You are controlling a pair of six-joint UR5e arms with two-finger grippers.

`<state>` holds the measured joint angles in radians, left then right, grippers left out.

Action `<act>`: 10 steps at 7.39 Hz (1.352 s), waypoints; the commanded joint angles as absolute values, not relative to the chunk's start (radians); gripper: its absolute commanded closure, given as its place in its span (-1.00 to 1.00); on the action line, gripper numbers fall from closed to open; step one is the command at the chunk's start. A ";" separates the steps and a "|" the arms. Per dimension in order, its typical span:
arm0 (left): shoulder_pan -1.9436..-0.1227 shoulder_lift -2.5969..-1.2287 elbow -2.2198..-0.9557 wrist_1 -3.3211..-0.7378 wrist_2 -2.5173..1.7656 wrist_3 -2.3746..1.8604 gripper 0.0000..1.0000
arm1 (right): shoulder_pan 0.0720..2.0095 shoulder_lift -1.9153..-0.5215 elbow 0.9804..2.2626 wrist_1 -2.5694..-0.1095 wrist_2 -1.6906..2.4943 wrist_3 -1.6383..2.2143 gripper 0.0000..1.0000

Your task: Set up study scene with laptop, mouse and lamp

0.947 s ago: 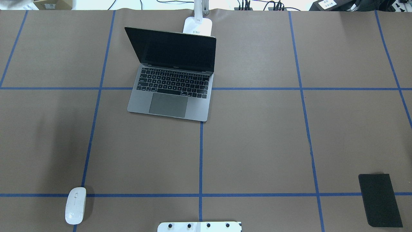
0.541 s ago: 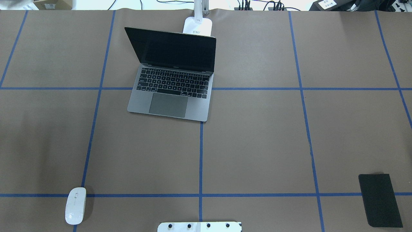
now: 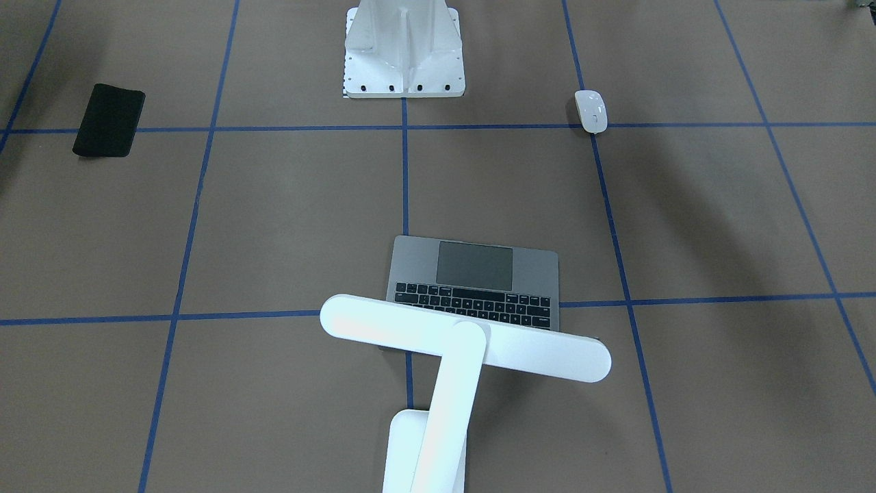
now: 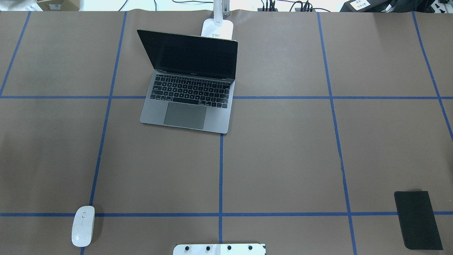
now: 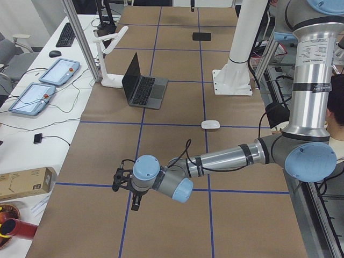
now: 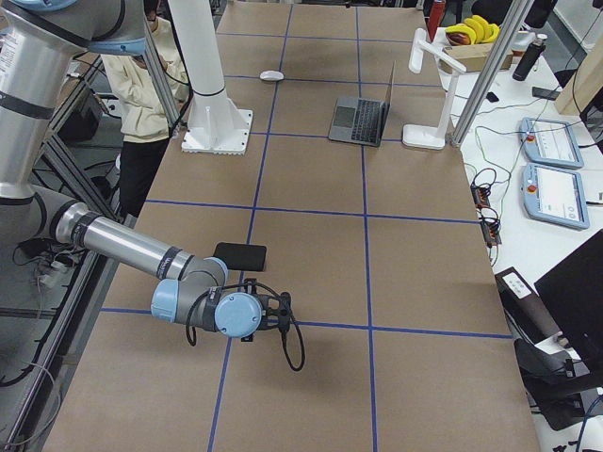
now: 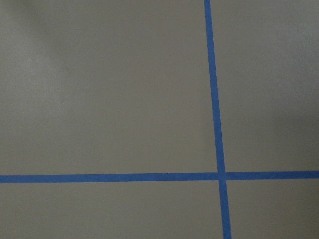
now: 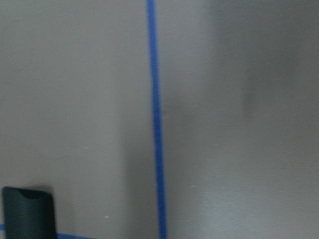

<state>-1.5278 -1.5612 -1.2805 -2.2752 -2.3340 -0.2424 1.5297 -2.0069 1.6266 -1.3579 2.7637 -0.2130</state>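
Observation:
The laptop (image 4: 189, 90) stands open at the far middle-left of the table, screen dark. The lamp (image 3: 465, 339) stands right behind it, with its base (image 4: 217, 29) at the far edge and its bar head over the laptop's screen. The mouse (image 4: 83, 226) lies on a blue tape line at the near left. My left gripper (image 5: 121, 183) hangs low over the table's left end, well apart from the mouse (image 5: 210, 124); it is open. My right gripper (image 6: 279, 313) hangs low near the right end; it is open too.
A flat black mouse pad (image 4: 417, 219) lies at the near right, close to my right gripper, and shows in the right wrist view (image 8: 27, 211). A white bolted pedestal (image 3: 404, 51) stands at the near middle. Blue tape lines grid the brown table. A person stands by the robot's base (image 6: 151, 66).

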 commanded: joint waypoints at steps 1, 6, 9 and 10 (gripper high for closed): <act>-1.534 -1.546 -1.290 -2.276 -2.362 -0.200 -1.00 | 1.418 -2.008 1.617 -1.361 2.800 -0.259 -1.00; -1.565 -1.548 -1.290 -2.273 -2.356 -0.129 -1.00 | 1.335 -1.951 1.611 -1.410 2.907 -0.310 -0.98; -1.583 -1.549 -1.289 -2.270 -2.358 -0.103 -1.00 | 1.221 -1.913 1.583 -1.448 2.807 -0.143 -0.98; -1.585 -1.549 -1.290 -2.272 -2.359 -0.101 -1.00 | 1.175 -1.907 1.586 -1.450 2.807 -0.132 -0.98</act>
